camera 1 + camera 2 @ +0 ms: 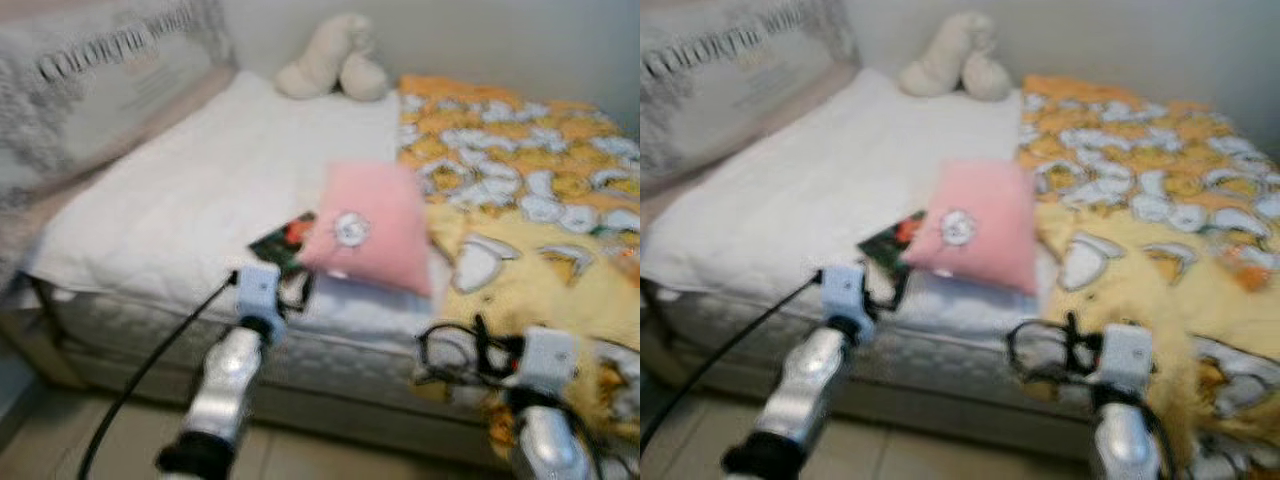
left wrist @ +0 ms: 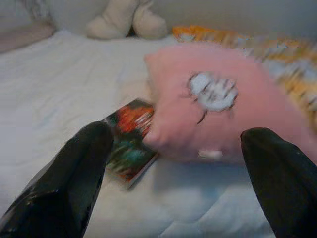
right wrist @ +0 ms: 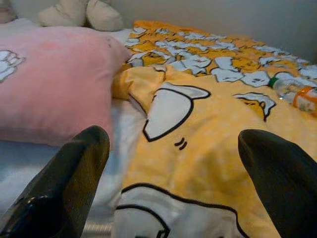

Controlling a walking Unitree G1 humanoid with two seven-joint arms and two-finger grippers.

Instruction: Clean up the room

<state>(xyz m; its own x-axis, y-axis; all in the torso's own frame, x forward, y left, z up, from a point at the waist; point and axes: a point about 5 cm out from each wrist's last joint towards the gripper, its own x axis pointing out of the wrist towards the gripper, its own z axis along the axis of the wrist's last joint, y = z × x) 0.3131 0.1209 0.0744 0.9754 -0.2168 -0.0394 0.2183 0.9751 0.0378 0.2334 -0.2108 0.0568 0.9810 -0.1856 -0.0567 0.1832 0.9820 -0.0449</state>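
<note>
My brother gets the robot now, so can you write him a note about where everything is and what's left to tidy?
Left gripper: open, empty, held at the bed's near edge facing the pink pillow.
Right gripper: open, empty, facing the yellow cartoon blanket.
On the bed: a colourful book lies partly under the pillow on the white mattress pad. A plastic bottle lies on the blanket. A cream plush toy sits by the wall.
Done: nothing picked up that can be seen.
Left: book, bottle, pillow and the rumpled blanket, probably.
</note>
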